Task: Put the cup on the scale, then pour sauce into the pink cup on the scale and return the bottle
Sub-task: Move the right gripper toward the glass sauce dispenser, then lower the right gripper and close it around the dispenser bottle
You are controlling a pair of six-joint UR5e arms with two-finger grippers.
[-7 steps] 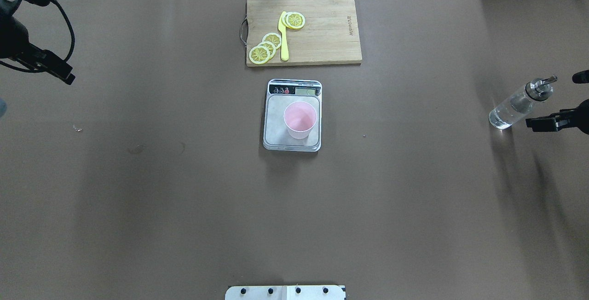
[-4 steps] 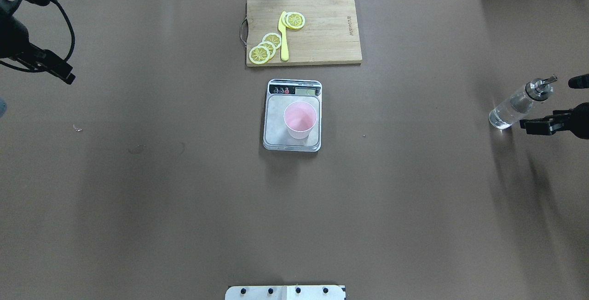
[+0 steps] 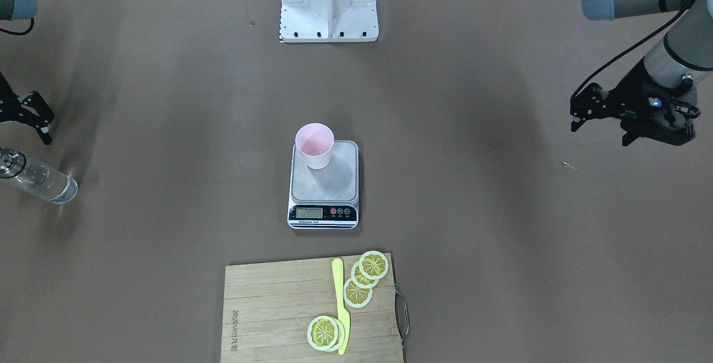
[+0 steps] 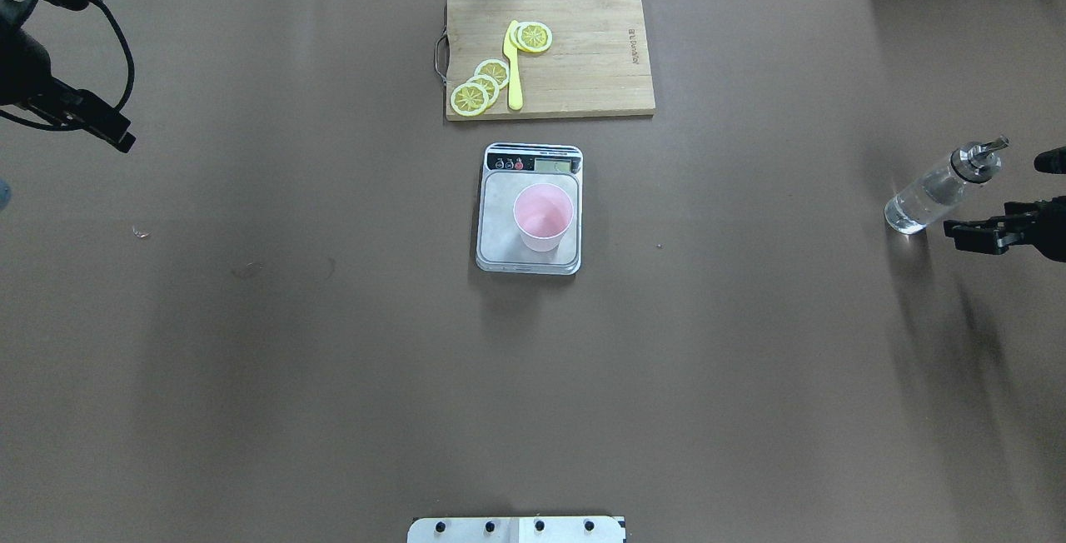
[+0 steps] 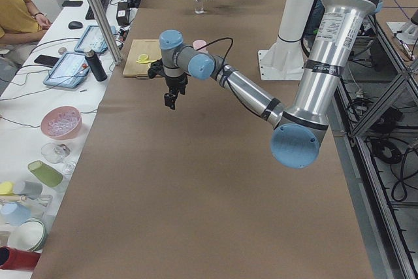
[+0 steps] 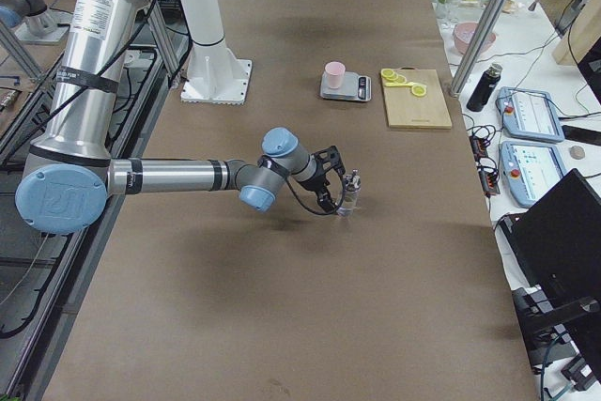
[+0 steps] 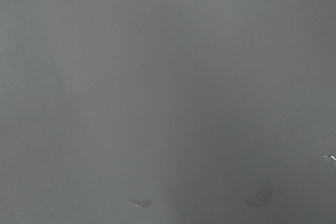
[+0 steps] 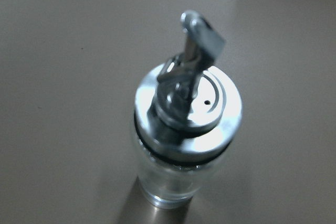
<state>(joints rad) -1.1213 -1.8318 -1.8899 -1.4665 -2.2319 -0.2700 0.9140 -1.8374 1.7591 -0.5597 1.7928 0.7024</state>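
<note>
The small pale pink plastic cup (image 4: pixel 543 216) sits on the flat grey steel scale (image 4: pixel 500 236), ready for filling, while well to the scale's right the slim clear glass bottle (image 4: pixel 933 196) stands upright, the right end effector (image 4: pixel 995 197) just beside it, fingers spread, seemingly to grasp it.
</note>
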